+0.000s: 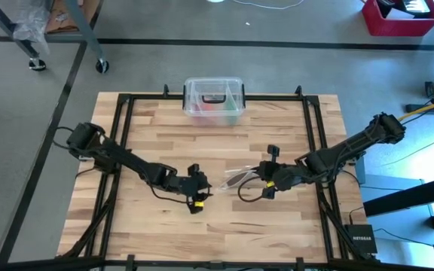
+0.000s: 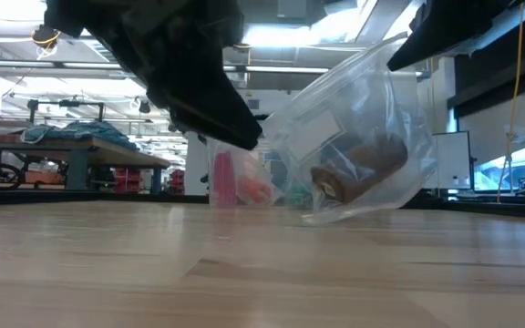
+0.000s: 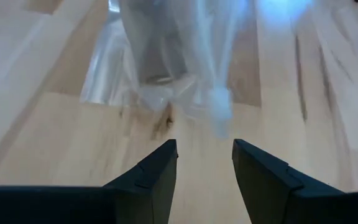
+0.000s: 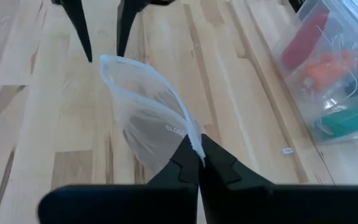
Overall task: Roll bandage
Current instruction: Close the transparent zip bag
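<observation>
Bandage (image 2: 358, 166) is showing as a small dark brown roll of soft fabric, lying inside a clear plastic bag (image 2: 354, 146) that is hanging just above the table's wooden top (image 2: 262, 273) (seen best in the low view, its pale spiral end facing the camera). Bag is thin, crinkly and see-through, with an open mouth sagging toward the left arm. Right gripper (image 4: 197, 163) is pinching one edge of the bag, its two dark fingers pressed together on the film, holding the bag up near the table's middle. Left gripper (image 3: 204, 162) is sitting low over the boards just beside the bag's open end, its wedge-shaped fingers standing apart with nothing between them, tips pointing at the crumpled plastic. In the high view both dark arms are reaching inward from opposite table edges, grippers facing each other across the bag. Table is light butcher-block planks inside a black metal frame. At the far edge a clear plastic box (image 1: 214, 98) with a black handle is standing, rectangular with rounded corners, holding red, orange and teal items (too blurred to name). Box is well apart from both grippers.
</observation>
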Available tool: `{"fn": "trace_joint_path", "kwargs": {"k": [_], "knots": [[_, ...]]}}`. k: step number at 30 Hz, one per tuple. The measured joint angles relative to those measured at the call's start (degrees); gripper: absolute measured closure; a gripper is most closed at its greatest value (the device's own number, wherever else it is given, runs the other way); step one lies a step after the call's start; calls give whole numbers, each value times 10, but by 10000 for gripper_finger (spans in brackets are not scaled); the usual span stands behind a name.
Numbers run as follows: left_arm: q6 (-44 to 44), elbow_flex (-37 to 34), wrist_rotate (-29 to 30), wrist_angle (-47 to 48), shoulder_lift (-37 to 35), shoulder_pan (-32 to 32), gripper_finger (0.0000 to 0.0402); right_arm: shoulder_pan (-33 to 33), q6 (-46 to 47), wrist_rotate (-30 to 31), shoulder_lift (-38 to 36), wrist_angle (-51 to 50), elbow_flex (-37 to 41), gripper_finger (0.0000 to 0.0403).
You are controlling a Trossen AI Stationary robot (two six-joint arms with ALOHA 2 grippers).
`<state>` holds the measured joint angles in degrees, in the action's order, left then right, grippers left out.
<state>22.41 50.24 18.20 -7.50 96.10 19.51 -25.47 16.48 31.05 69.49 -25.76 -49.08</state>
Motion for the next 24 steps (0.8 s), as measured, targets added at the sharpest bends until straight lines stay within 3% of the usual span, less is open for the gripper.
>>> {"fn": "trace_joint_path", "kwargs": {"k": [6,24], "knots": [[1,1,6,-49,5,-1,254,0,0,0,0,0,0,402],[13,1,15,-24,5,-7,257,0,2,3,0,0,0,399]]}}
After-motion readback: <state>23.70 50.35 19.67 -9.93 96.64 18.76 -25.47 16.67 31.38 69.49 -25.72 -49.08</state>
